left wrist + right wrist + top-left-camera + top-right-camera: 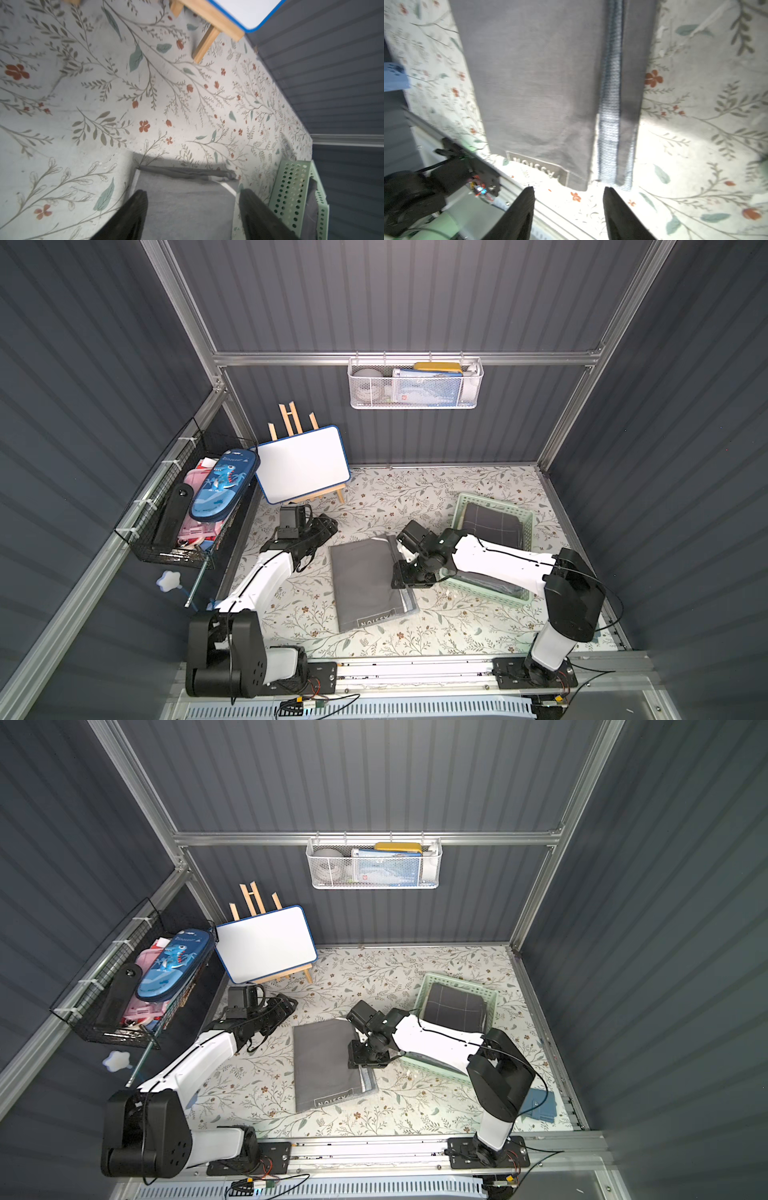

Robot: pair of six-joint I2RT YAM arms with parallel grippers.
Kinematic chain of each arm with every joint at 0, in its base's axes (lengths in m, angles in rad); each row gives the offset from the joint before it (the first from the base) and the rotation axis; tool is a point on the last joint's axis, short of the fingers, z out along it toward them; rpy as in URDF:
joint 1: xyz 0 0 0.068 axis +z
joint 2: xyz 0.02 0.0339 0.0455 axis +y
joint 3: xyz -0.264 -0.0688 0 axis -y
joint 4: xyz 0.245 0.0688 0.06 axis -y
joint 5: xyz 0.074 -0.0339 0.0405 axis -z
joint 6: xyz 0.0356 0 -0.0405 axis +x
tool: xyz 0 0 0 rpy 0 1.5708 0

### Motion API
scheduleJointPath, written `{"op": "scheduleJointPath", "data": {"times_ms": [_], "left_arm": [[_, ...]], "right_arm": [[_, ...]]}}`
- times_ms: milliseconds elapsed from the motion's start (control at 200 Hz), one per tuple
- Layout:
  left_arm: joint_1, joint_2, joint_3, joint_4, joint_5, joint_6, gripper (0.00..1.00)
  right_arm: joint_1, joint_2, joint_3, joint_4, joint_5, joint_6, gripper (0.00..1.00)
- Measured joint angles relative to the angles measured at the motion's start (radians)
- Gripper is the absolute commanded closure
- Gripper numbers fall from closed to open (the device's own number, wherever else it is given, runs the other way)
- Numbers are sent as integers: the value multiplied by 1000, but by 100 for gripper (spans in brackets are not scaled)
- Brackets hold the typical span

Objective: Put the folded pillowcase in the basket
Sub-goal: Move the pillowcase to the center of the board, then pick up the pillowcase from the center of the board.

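Right now the folded pillowcase (365, 580) lies flat on the floral surface (415, 497), mid-scene, beside the basket (528, 531) and not in it (a dark checked cloth (492, 524) sits inside). R arm: right fingers (521, 214) spread apart w/ nothing between, over the pillowcase's basket-side edge. L arm: left fingers (133, 214) apart too, empty, near its far corner.

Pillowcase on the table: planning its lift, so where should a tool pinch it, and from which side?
Probably its long edge nearest the basket, where the stacked layers show: pinching them all keeps the pillowcase folded. It lies flat, so come low from the basket side with the open right tool.
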Motion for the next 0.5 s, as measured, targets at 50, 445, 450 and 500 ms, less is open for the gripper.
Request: {"op": "scheduleJointPath", "data": {"times_ms": [50,445,450,500], "left_arm": [[0,11,-5,-1,0,14,24],[0,134,-4,38,-54,47,19],[0,137,-4,38,-54,47,19],[-3,167,-5,44,-71,47,18]], "right_arm": [[11,25,-6,-18,27,-8,32],[35,103,-45,-4,82,1,29],[36,104,-47,-3,81,2,29],[37,107,-61,10,72,9,29]]}}
